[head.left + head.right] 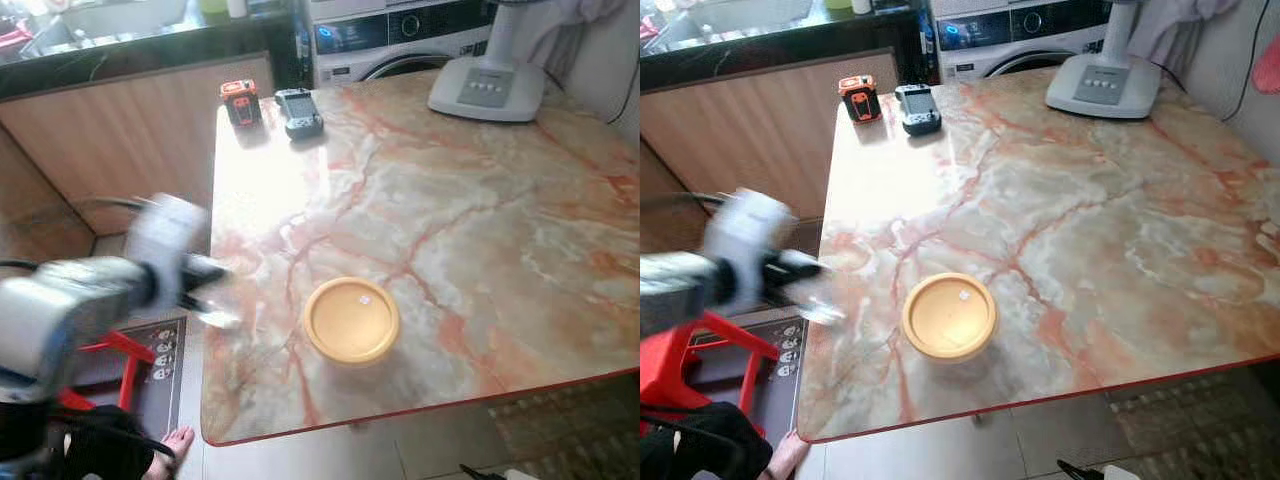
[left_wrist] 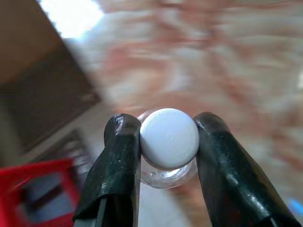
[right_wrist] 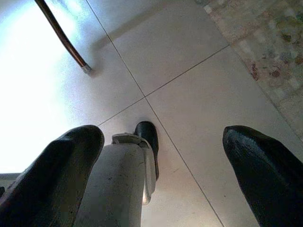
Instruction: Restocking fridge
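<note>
- I count one bottle [image 2: 169, 139], held in my left claw [image 2: 168, 156]: both black fingers [image 2: 116, 161] press against its white ribbed cap, and a rim of clear plastic shows just under the cap.
- From the head cameras, that left claw [image 1: 205, 290] sits blurred at the left edge of the marble surface [image 1: 480, 230], the clear bottle a faint smear at its tip.
- One round container with a yellow-orange lid [image 1: 351, 320] stands on the surface near its front edge, just beside the claw.
- Two small devices rest at the far left corner: one orange and black [image 1: 240, 102], one grey [image 1: 299, 111].
- One white fan base [image 1: 487, 88] stands at the far side.
- My right claw [image 3: 165, 156] hangs over the tiled floor [image 3: 199, 94], fingers spread wide, gripping nothing.
</note>
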`<state>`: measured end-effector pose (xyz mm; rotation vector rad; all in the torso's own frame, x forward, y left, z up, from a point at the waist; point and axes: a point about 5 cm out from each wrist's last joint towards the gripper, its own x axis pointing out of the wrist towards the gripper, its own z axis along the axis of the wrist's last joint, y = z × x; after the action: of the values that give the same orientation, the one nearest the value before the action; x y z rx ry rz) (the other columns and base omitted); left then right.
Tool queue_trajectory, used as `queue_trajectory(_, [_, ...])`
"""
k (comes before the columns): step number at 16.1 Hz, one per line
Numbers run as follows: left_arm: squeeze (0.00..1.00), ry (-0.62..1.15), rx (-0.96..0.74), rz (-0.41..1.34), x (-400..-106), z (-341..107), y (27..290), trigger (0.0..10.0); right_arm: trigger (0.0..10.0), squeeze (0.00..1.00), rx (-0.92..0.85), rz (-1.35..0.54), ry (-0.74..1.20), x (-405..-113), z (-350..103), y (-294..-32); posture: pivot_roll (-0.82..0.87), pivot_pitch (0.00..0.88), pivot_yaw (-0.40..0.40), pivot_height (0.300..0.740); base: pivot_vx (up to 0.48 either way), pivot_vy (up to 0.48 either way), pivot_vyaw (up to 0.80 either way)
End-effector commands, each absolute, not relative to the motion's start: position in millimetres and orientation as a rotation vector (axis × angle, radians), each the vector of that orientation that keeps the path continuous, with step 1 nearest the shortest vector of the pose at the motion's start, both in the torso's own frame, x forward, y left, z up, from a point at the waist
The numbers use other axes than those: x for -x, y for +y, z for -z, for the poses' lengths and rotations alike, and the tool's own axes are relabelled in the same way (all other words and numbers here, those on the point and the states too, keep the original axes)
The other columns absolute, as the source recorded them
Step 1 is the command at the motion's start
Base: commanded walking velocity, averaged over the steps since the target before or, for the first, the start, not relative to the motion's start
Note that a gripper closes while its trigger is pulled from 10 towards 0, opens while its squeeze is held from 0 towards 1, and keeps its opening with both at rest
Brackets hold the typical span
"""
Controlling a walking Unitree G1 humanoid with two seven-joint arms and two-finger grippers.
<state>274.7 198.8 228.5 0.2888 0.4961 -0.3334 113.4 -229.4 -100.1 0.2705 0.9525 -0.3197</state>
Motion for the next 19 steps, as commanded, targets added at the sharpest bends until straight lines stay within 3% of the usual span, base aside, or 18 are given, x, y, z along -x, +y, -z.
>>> queue_trajectory(1, [0.00, 0.462, -0.288, 0.247, -275.2, -234.8, 216.2, 0.0, 10.0, 0.00, -0.284, 0.317, 0.968, -109.8, 102.2, -224.9, 0.24, 0.085, 0.083, 0.740, 0.000, 0.000, 0.00])
queue_trajectory(5, [0.00, 0.423, -0.261, -0.042, -275.5, -224.5, 278.7, 0.0, 10.0, 0.00, -0.279, 0.307, 0.972, -110.7, 102.2, -224.1, 0.25, 0.086, 0.077, 0.740, 0.000, 0.000, 0.00])
queue_trajectory(6, [0.00, 0.435, -0.257, -0.150, -273.3, -200.7, 305.8, 10.0, 10.0, 0.00, -0.274, 0.300, 0.971, -111.4, 102.0, -224.2, 0.25, 0.087, 0.074, 0.740, 0.000, 0.000, 0.00])
queue_trajectory(10, [0.00, 0.519, -0.187, -0.330, -241.1, -95.8, 343.5, 10.0, 10.0, 0.00, -0.261, 0.289, 0.968, -113.6, 101.0, -225.8, 0.25, 0.081, 0.067, 0.740, 0.000, 0.000, 0.00])
queue_trajectory(12, [0.00, 0.515, -0.215, -0.294, -230.9, -64.6, 336.6, 10.0, 10.0, 0.00, -0.247, 0.267, 0.970, -115.1, 100.4, -226.4, 0.24, 0.079, 0.058, 0.740, 0.000, 0.000, 0.00])
queue_trajectory(14, [0.00, 0.620, -0.133, -0.373, -210.2, -14.9, 333.3, 10.0, 10.0, 0.00, -0.234, 0.258, 0.972, -116.8, 99.6, -227.9, 0.25, 0.088, 0.046, 0.740, 0.000, 0.000, 0.00])
queue_trajectory(16, [0.00, 0.682, -0.098, -0.323, -198.9, 16.7, 313.2, 10.0, 10.0, 0.00, -0.221, 0.225, 0.978, -118.3, 99.3, -227.2, 0.24, 0.097, 0.053, 0.740, 0.000, 0.000, 0.00])
queue_trajectory(19, [0.00, 0.849, -0.180, -0.240, -171.6, 53.9, 288.6, 10.0, 10.0, 0.00, -0.183, 0.176, 0.984, -120.4, 98.8, -226.1, 0.21, 0.111, 0.059, 0.740, 0.000, 0.000, 0.00])
